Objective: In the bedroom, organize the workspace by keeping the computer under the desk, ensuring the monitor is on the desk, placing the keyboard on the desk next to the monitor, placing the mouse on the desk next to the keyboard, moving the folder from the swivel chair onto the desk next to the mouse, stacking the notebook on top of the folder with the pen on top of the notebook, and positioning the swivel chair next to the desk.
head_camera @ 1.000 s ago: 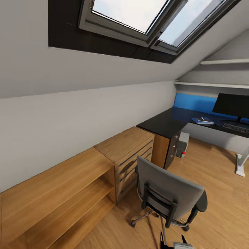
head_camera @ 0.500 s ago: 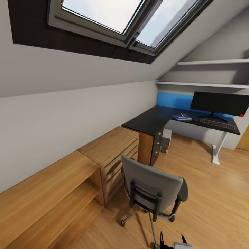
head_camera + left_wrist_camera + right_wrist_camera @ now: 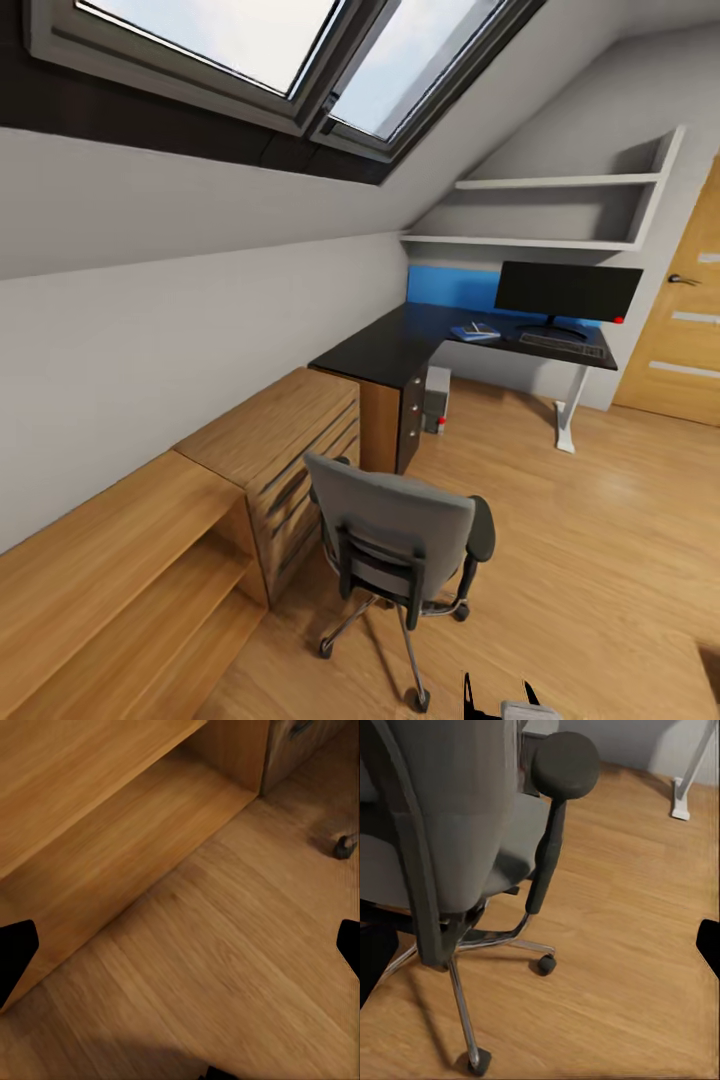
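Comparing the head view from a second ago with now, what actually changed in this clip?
The camera swung right, revealing the wooden door and the whole monitor. No object visibly moved: the swivel chair stands off from the desk, the computer sits under it, and the blue folder and keyboard lie on top.

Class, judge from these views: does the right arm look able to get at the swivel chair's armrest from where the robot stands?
Probably yes: in the right wrist view the swivel chair sits close, its armrest unobstructed over open floor.

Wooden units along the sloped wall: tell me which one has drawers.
The taller cabinet beside the desk; dark drawer slots line its front. The lower unit is an open shelf.
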Controlling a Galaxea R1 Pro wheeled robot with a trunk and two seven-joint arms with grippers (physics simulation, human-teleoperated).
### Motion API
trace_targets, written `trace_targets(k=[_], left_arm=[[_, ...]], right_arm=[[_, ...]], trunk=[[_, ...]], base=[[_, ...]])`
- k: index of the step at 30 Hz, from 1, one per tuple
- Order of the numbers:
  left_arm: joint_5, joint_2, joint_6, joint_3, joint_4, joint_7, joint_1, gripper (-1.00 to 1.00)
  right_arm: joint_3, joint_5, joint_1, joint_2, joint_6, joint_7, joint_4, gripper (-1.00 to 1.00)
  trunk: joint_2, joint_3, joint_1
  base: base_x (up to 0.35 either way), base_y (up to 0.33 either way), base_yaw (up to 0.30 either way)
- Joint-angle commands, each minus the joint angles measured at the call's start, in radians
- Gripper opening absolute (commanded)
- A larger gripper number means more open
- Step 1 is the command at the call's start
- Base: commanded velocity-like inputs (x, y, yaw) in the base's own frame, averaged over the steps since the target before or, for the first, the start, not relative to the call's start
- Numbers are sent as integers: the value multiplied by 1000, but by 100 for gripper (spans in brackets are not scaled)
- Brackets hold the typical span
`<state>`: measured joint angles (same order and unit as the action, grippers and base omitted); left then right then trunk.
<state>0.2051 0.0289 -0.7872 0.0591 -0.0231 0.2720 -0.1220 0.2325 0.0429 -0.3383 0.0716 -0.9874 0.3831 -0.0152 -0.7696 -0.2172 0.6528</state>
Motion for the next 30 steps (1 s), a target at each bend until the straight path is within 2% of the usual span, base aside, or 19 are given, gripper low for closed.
trace_targets(k=[1,23,30], left_arm=[[7,0,-3,7,0,3,0,100],[7,0,0,7,0,3,0,100],[7,0,0,7,0,3,0,100]], right_arm=[[8,4,-1,0,-2,5,-2,100],[1,12,-1,2,0,10,-2,100],[1,12,-1,2,0,10,-2,100]], trunk=[[-1,-1,0],[-1,-7,0],[-1,-10,0]], base=[[0,0,-300],[1,1,-295],[101,144,-286]])
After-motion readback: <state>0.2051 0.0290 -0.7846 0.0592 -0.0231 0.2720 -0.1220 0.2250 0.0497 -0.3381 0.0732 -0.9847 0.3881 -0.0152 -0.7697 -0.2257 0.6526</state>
